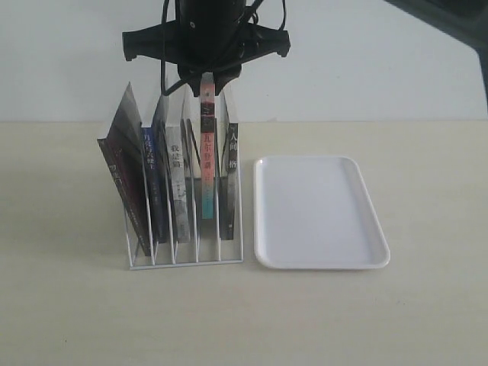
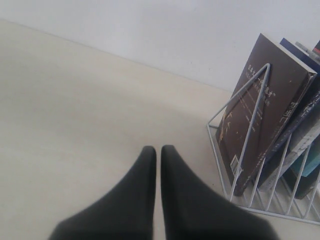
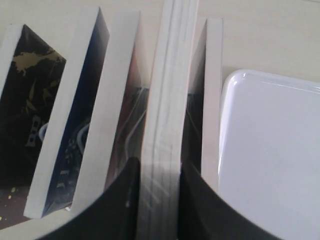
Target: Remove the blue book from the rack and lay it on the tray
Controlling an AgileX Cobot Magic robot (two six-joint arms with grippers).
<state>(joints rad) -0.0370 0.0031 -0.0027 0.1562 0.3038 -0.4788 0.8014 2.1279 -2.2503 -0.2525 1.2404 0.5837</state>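
The white wire rack [image 1: 187, 260] holds several upright books. The blue book [image 1: 152, 174] stands in the second slot from the left, dark blue spine outward; its blue cover [image 3: 80, 130] also shows from above. My right gripper [image 1: 206, 85] comes down from above and is shut on the top edge of the red-and-teal-spined book [image 1: 207, 164], which stands higher than its neighbours. In the right wrist view the gripper [image 3: 159, 172] clamps that book's page block [image 3: 167, 100]. The white tray [image 1: 320, 213] lies bare right of the rack. My left gripper [image 2: 156, 150] is shut and holds nothing.
A dark brown-covered book [image 1: 122, 179] leans outward in the leftmost slot, a pale-spined book [image 1: 178, 191] stands mid-rack, and a black-spined book [image 1: 232, 179] occupies the right slot next to the tray [image 3: 270, 150]. The left gripper hovers over bare tabletop beside the rack's wires [image 2: 248, 125].
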